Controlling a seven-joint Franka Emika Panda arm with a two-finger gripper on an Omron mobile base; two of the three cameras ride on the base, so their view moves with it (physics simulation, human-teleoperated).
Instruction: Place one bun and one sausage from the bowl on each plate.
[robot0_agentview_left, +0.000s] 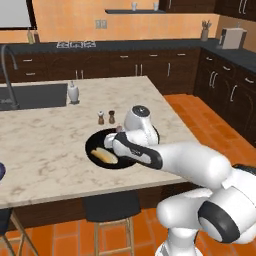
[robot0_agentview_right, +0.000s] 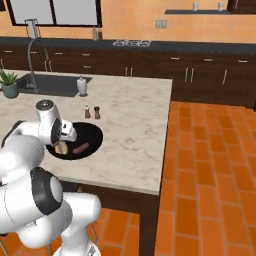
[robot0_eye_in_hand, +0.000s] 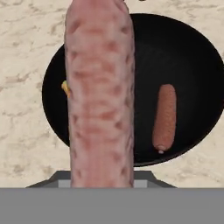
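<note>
A pale reddish sausage (robot0_eye_in_hand: 99, 96) stands lengthwise right in front of the hand camera, with my gripper (robot0_agentview_left: 118, 133) shut on it just above the black bowl (robot0_eye_in_hand: 188, 57). My fingertips show on either side of it, at the bottom of the view. A second, darker sausage (robot0_eye_in_hand: 165, 117) lies in the bowl to the right (robot0_agentview_right: 81, 147). A golden bun (robot0_agentview_left: 104, 155) lies in the bowl's left part, a sliver of it (robot0_eye_in_hand: 65, 89) showing past the held sausage. A dark blue rounded edge (robot0_agentview_left: 1, 170) shows at the counter's left border; I cannot tell whether it is a plate.
Two small shakers (robot0_agentview_left: 106, 117) stand just behind the bowl. Farther back are a soap bottle (robot0_agentview_left: 73, 92), the sink (robot0_agentview_left: 35, 95) and a potted plant (robot0_agentview_right: 9, 82). A stool (robot0_agentview_left: 110, 207) sits under the counter's front edge.
</note>
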